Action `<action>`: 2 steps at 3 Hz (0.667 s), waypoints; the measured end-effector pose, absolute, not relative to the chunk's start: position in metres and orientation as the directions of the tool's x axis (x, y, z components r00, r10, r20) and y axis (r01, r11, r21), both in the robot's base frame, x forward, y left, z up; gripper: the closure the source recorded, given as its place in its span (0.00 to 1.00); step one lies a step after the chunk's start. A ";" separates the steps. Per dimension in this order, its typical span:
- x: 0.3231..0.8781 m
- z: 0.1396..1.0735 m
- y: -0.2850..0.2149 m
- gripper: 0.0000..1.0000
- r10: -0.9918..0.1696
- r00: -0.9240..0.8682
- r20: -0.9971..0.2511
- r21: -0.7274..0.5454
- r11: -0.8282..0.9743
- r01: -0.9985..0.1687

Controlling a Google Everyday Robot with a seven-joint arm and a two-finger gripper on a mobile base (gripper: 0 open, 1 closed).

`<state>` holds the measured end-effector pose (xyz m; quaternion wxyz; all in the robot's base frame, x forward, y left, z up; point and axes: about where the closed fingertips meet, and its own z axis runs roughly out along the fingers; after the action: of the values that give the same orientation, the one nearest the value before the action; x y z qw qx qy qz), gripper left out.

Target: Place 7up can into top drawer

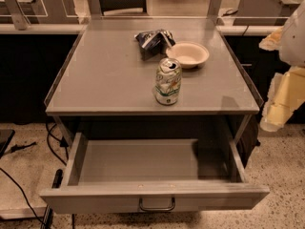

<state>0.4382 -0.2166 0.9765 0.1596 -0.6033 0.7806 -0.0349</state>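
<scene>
Grasping comes next: pincer (275, 113), open, hangs at right, apart from dented white-green aluminium 7up can (168, 81) above open grey metal top drawer (119, 199).

- Top drawer (138, 162) open; I see its floor bare.
- Bowl (188, 54), foil bag (151, 41) just behind 7up can (168, 81).
- Gripper (279, 106) off the table's (105, 75) right edge, apart from it.

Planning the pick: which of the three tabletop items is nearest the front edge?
The can, standing upright; the bowl and foil bag sit behind it. The gripper hangs at the view's right edge.
</scene>
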 end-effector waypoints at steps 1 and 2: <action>0.438 0.977 -0.217 0.16 -0.953 -0.221 -0.207 -0.247 0.270 -0.931; 0.438 0.977 -0.217 0.12 -0.953 -0.221 -0.207 -0.247 0.270 -0.931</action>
<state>0.4382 -0.2165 0.9766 0.1597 -0.6032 0.7806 -0.0349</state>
